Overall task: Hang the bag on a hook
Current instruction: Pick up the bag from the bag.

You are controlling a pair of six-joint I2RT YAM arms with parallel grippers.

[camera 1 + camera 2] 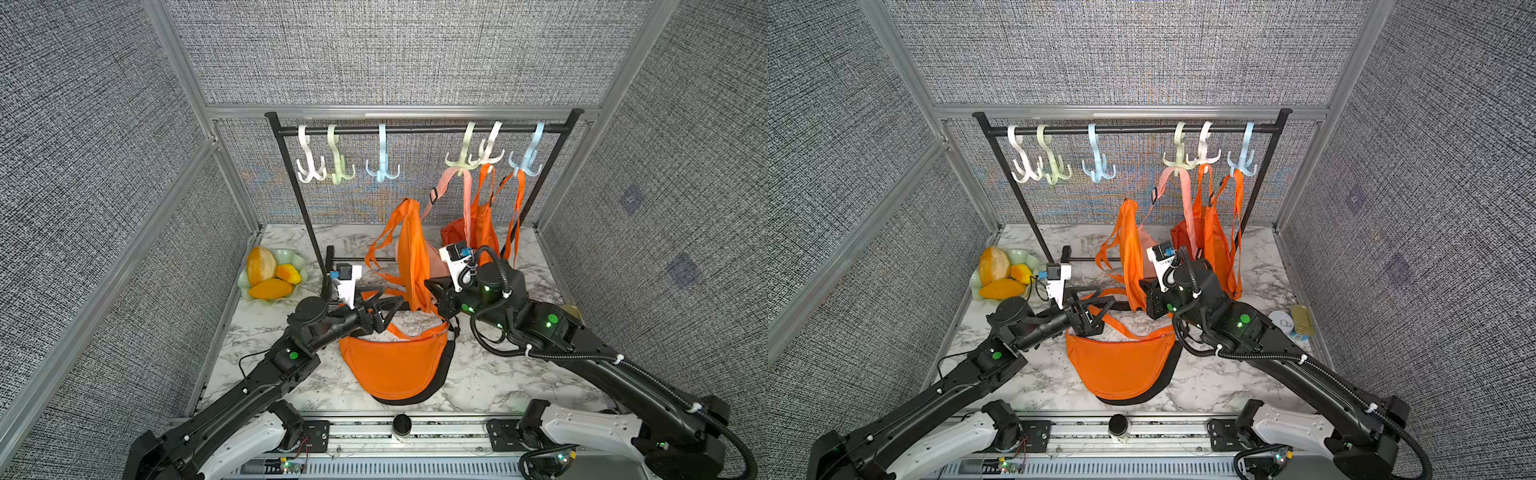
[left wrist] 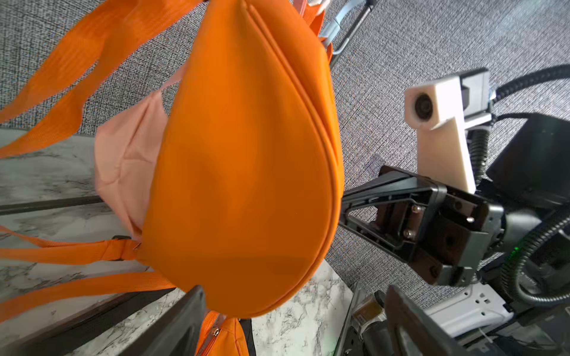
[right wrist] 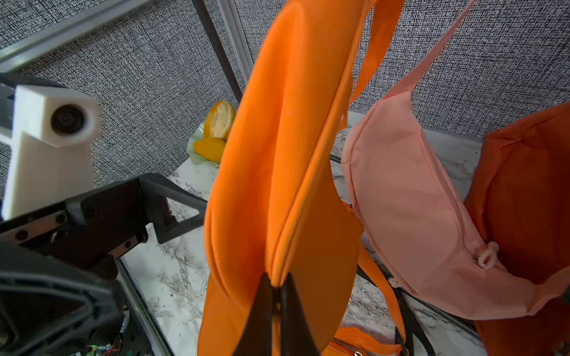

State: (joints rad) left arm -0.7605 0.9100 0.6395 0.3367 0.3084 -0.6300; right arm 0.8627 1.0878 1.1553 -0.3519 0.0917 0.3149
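Note:
My right gripper (image 3: 276, 283) is shut on the lower edge of an orange bag (image 1: 411, 257), holding it upright above the table, below the rail. Its straps (image 1: 376, 253) dangle toward the left. My left gripper (image 2: 294, 291) stands open just left of this bag (image 2: 246, 169), low beside it, with nothing between its fingers. In both top views the black rail (image 1: 415, 129) carries three free hooks: white (image 1: 309, 166), green (image 1: 340, 168) and blue (image 1: 382, 168). The three hooks at the right carry a pink bag (image 3: 416, 200) and orange bags (image 1: 1217, 245).
Another orange bag (image 1: 395, 361) lies flat on the marble table (image 1: 498, 374), under both grippers. A green bowl of fruit (image 1: 272, 272) sits at the back left, by the rack's left post (image 1: 307, 224). Small items (image 1: 1293, 320) lie at the right edge.

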